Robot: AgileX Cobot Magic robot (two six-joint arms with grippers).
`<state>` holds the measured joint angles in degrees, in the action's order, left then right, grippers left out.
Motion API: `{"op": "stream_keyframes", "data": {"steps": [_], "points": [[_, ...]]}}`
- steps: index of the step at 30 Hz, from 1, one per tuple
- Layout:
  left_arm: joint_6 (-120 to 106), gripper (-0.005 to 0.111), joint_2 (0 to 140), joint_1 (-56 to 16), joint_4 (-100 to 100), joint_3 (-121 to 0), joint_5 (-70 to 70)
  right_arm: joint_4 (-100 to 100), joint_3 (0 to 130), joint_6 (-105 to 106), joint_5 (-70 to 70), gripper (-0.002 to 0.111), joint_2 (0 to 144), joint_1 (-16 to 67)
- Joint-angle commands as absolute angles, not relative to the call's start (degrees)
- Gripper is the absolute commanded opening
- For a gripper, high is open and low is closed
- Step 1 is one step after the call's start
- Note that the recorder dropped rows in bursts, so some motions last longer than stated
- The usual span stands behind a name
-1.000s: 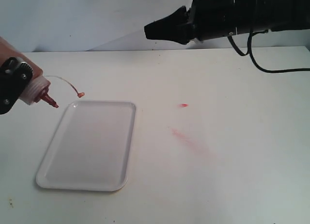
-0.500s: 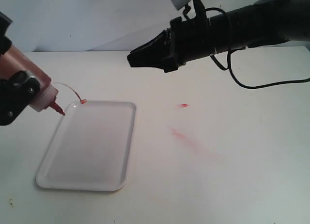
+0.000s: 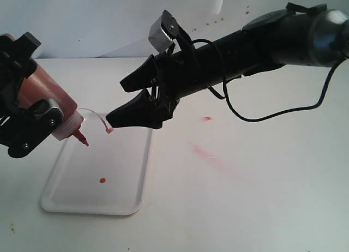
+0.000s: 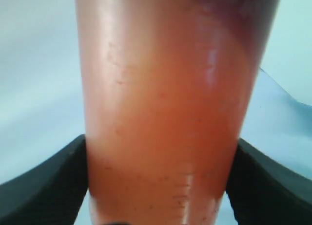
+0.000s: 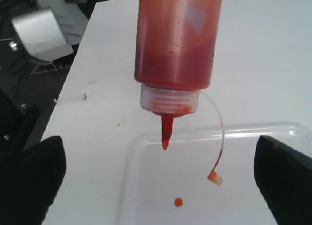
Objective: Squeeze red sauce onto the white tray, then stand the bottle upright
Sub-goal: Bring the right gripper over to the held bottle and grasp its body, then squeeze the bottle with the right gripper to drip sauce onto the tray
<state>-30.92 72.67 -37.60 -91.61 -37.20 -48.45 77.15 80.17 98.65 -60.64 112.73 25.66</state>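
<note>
The left hand (image 3: 31, 83) grips the bottle (image 3: 52, 102) by its body, tilted nozzle-down over the 10 o'clock corner of the white tray (image 3: 117, 175) on the table (image 3: 245, 197). One round drop of red sauce (image 3: 102, 180) lies just 6 o'clock of the tray's middle. The right hand (image 3: 116, 105) hangs empty, spread wide, above the tray's 1 o'clock edge.

left jaws grip translucent orange-red plastic squeeze bottle (image 3: 49, 99), tilted nozzle-down | flat white rectangular plastic tray (image 3: 122, 170) beneath, one small red sauce drop (image 3: 102, 180) on it | right jaws spread apart
</note>
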Motion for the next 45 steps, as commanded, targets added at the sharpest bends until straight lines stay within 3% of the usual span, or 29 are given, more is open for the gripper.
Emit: {"op": "stream_keyframes", "data": {"steps": [1,12,37,41,44,45], "points": [[-30.46,0.000,72.45,-38.09,-93.35,-37.36,-49.27,83.37,80.47,103.06,-55.00,0.096,113.57,27.53],[-30.46,0.000,72.45,-38.22,-93.34,-37.36,-47.74,91.01,80.47,109.51,-42.69,0.091,113.57,34.78],[-30.46,0.000,68.64,-38.22,-92.98,-37.36,-46.27,92.81,91.38,109.26,-34.34,0.090,122.43,43.49],[-30.46,0.000,68.89,-38.22,-91.63,-37.36,-44.17,95.64,91.38,109.26,-34.20,0.083,122.31,43.49],[-30.46,0.000,68.89,-38.22,-91.63,-37.36,-44.17,95.36,91.38,109.26,-32.82,0.065,122.31,43.49],[-30.46,0.000,68.89,-38.22,-91.63,-37.36,-44.17,95.36,91.38,109.26,-32.07,0.054,122.31,43.49]]}}
